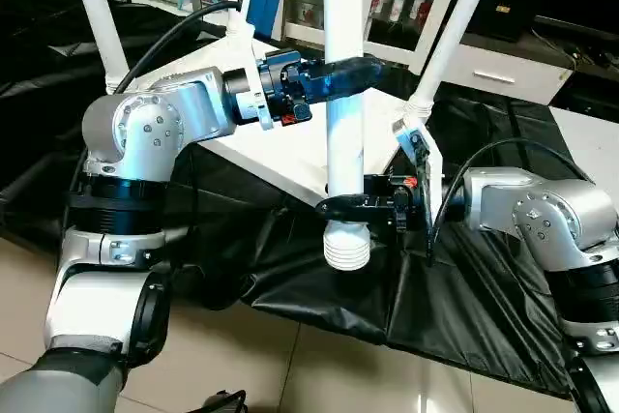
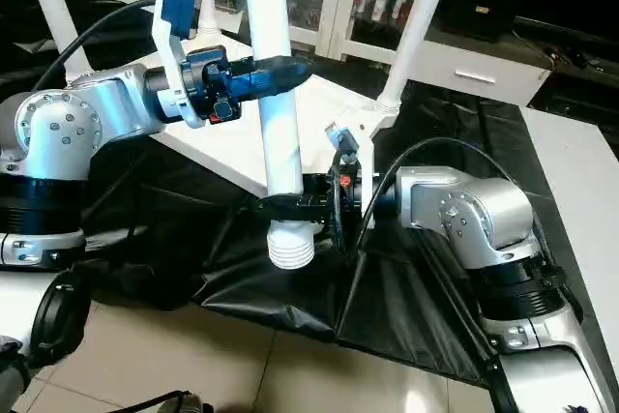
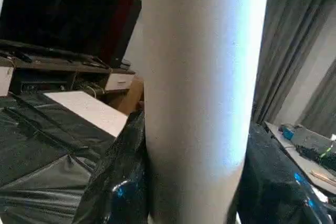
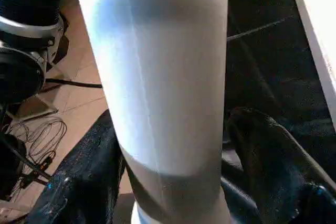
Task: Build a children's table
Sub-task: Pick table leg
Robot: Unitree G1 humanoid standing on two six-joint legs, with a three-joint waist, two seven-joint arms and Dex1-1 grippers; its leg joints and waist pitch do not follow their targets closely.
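White tapered leg [image 1: 344, 94] upright, ribbed end down, both end effectors [image 1: 340, 75] [image 1: 360, 206] clamping it

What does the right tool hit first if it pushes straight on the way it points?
Nothing new: the right tool already closes around the loose leg, just above its ribbed end. Pushing on would shove that leg sideways toward the robot's left; beyond it the way looks free, though depth is unclear.
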